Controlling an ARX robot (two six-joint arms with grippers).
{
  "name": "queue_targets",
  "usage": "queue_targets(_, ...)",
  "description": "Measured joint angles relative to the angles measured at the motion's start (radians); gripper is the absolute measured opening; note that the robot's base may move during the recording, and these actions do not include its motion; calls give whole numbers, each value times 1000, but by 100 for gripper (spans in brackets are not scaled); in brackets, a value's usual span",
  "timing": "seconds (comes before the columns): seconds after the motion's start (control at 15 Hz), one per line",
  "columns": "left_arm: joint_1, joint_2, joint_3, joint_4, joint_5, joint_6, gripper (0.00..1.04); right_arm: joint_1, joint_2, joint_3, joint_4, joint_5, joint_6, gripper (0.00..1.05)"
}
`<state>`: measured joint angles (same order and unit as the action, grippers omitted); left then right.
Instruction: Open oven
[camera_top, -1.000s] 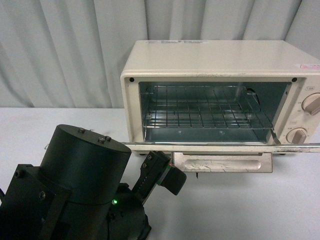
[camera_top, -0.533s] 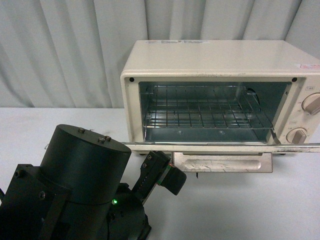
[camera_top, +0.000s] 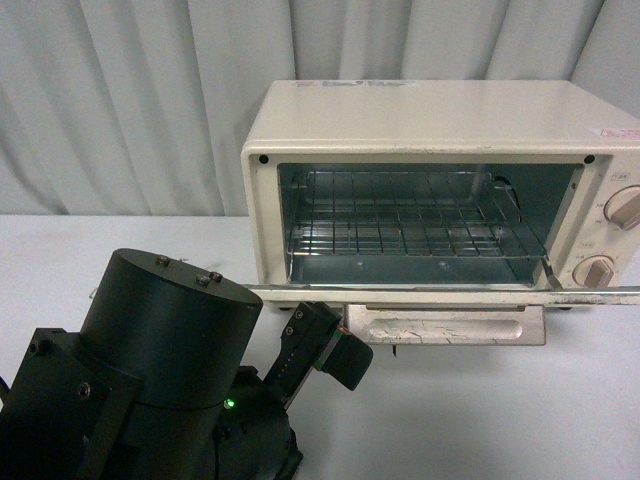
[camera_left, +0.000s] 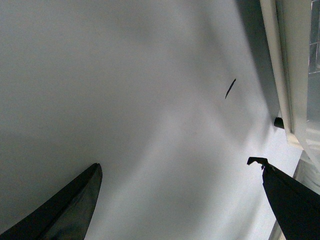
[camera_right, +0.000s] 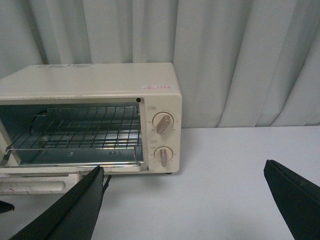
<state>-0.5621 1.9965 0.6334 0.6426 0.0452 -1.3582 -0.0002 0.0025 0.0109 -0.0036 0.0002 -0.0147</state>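
The cream toaster oven (camera_top: 440, 125) stands at the back of the white table (camera_top: 480, 410). Its door (camera_top: 450, 294) hangs partly open, with the beige bar handle (camera_top: 445, 326) at its front edge. The wire rack (camera_top: 415, 225) shows inside, and two beige knobs (camera_top: 610, 240) sit on the right panel. My left gripper (camera_top: 330, 345) is open and empty, just in front of the door's left end. In the left wrist view its fingers (camera_left: 75, 200) hang over bare table beside the oven's edge (camera_left: 295, 75). My right gripper (camera_right: 185, 200) is open and empty, in front of the oven (camera_right: 95, 85).
Pale curtains (camera_top: 130, 100) hang behind the table. A small dark mark (camera_left: 230, 88) lies on the tabletop near the oven. My left arm's dark housing (camera_top: 150, 350) fills the lower left of the front view.
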Motion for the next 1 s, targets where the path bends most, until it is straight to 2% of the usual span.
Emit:
queue_targets(0.07, -2, 2, -6, 34, -18, 7, 98, 0, 0, 0, 0, 0, 0, 98)
queue_targets(0.13, -17, 30, -50, 187, -139, 57, 98, 0, 0, 0, 0, 0, 0, 98)
queue_targets(0.2, -18, 37, -82, 264, -206, 99, 98, 0, 0, 0, 0, 1, 0, 98)
queue_targets(0.33, -16, 5, -109, 328, -214, 151, 98, 0, 0, 0, 0, 0, 0, 98)
queue_targets(0.47, -13, -60, -151, 344, -169, 189, 98, 0, 0, 0, 0, 0, 0, 98)
queue_targets(0.67, 19, -189, -234, 298, -22, 255, 98, 0, 0, 0, 0, 0, 0, 98)
queue_targets(0.87, 81, -333, -290, 178, 94, 354, 98, 0, 0, 0, 0, 0, 0, 98)
queue_targets(1.0, 146, -441, -336, 113, 114, 426, 98, 0, 0, 0, 0, 0, 0, 98)
